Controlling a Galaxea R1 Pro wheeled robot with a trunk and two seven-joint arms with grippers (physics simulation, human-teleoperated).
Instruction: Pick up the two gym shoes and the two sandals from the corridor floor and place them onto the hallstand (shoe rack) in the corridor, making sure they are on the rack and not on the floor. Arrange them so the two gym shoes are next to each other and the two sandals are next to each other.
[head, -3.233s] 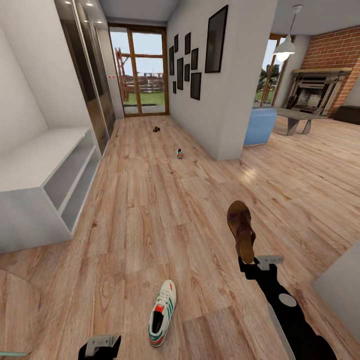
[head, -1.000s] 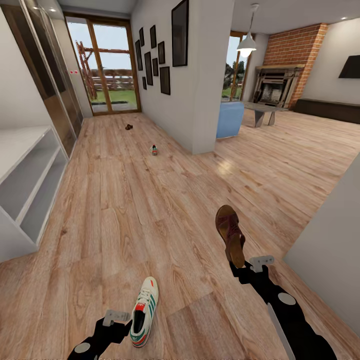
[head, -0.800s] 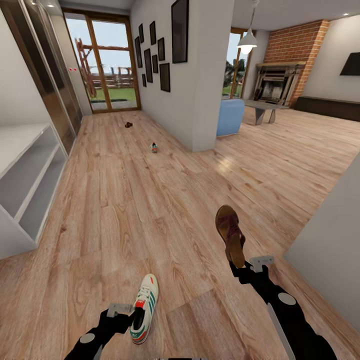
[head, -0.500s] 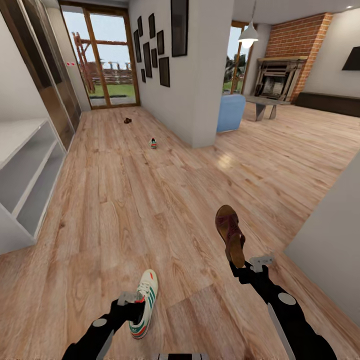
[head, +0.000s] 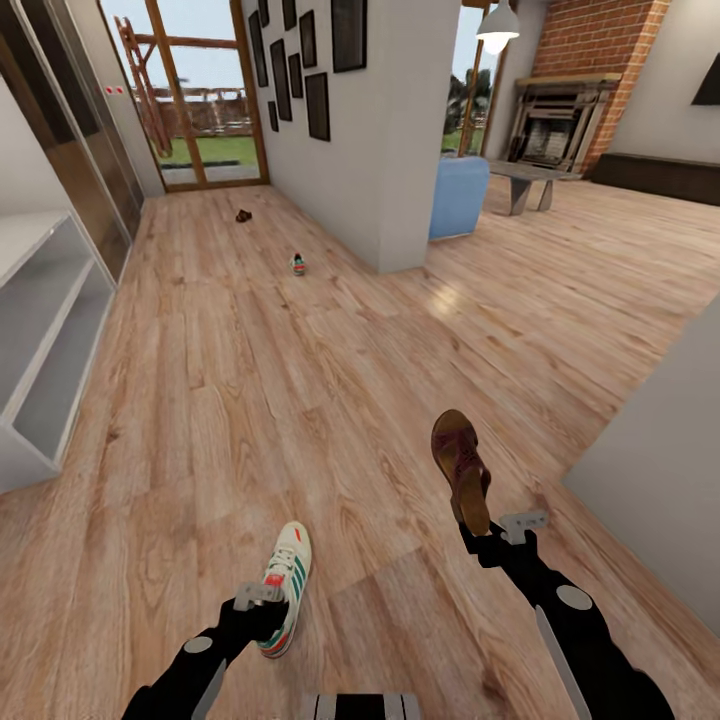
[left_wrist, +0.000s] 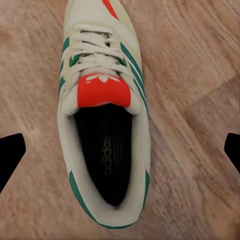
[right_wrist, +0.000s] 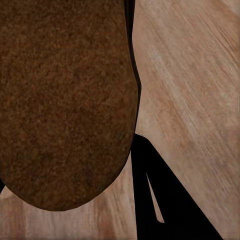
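Note:
One gym shoe (head: 285, 585), cream with green stripes and a red tongue, lies on the corridor floor (head: 250, 400) close in front of me. My left gripper (head: 266, 612) hovers open over its heel end; in the left wrist view the gym shoe (left_wrist: 102, 125) lies between the spread fingertips (left_wrist: 10, 156). My right gripper (head: 490, 532) is shut on the heel of a brown sandal (head: 460, 468), held toe-up above the floor, its sole (right_wrist: 65, 100) facing the right wrist camera. The second gym shoe (head: 298, 264) and second sandal (head: 243, 215) lie far down the corridor. The hallstand is in view at the left.
The plain low white open hallstand (head: 45, 345) stands along the left wall. A white wall corner (head: 390, 150) with framed pictures divides the corridor from the living room with a blue chair (head: 458, 195). A grey wall (head: 660, 470) rises at the near right.
The camera has turned right and tilted down. My left gripper has advanced over the near gym shoe's heel. The sandal stays held in the right gripper.

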